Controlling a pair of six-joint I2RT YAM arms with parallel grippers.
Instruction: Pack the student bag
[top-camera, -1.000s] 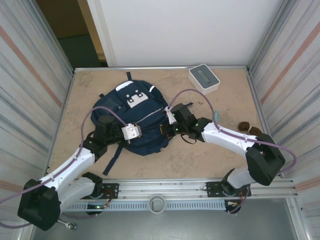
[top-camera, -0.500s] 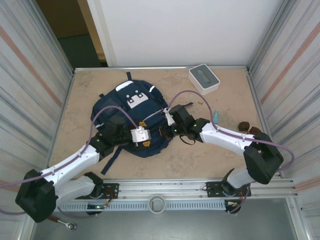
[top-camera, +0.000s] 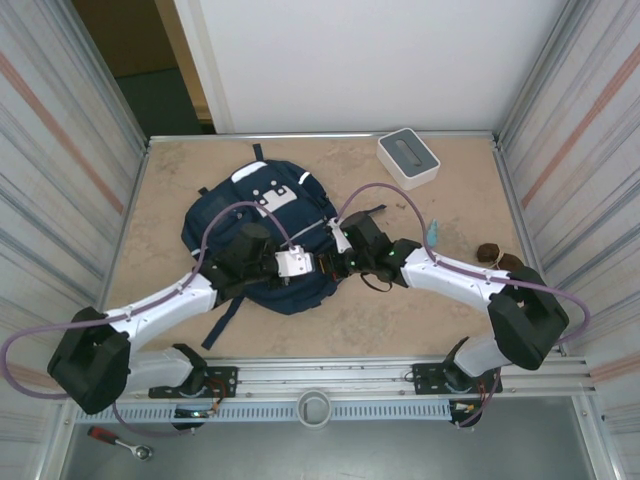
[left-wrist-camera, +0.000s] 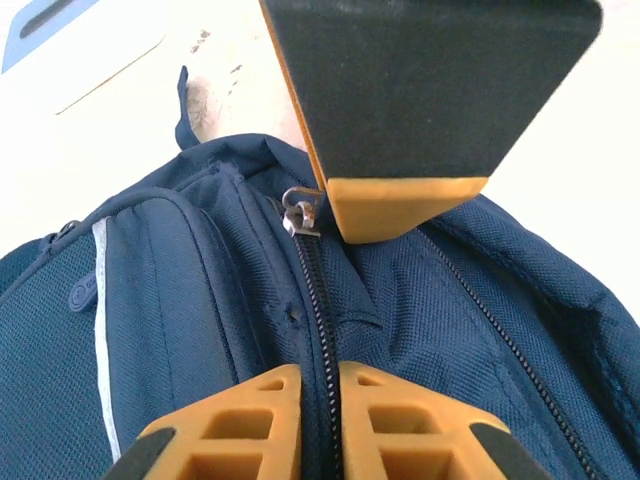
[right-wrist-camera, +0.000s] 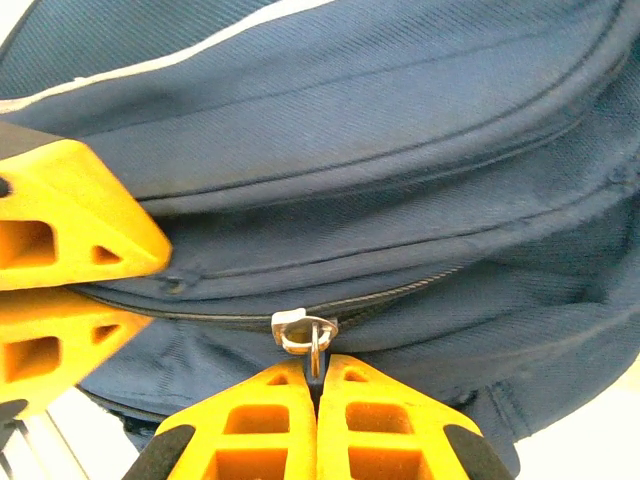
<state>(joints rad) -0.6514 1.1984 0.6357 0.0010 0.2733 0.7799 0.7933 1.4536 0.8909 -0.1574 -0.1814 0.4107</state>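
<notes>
Pinching the metal zipper pull (right-wrist-camera: 303, 332) between its fingertips, the right end effector (right-wrist-camera: 316, 380) is fully closed, the two orange fingers pressed together with only the ring of the pull caught between them. The pull sits on a dark zipper (left-wrist-camera: 318, 300) that runs along a seam of the student bag (top-camera: 260, 205).

Just beside it along the same seam, the left end effector (left-wrist-camera: 320, 378) is closed down to a narrow slit. The zipper track and the navy fabric on either side of it are clamped between its orange fingers. In the left wrist view the dark, orange-tipped finger of the other arm sits right at the pull, a little further along the zipper.

Both arms reach inward from the near edge and meet over the lower right part of the bag. The bag lies flat on the left-centre of the tan surface (top-camera: 400, 310), its white patches facing up and its top toward the far edge. One dark strap trails toward the near edge. A white box (top-camera: 408, 157) stands near the far right corner, well apart from the bag.
</notes>
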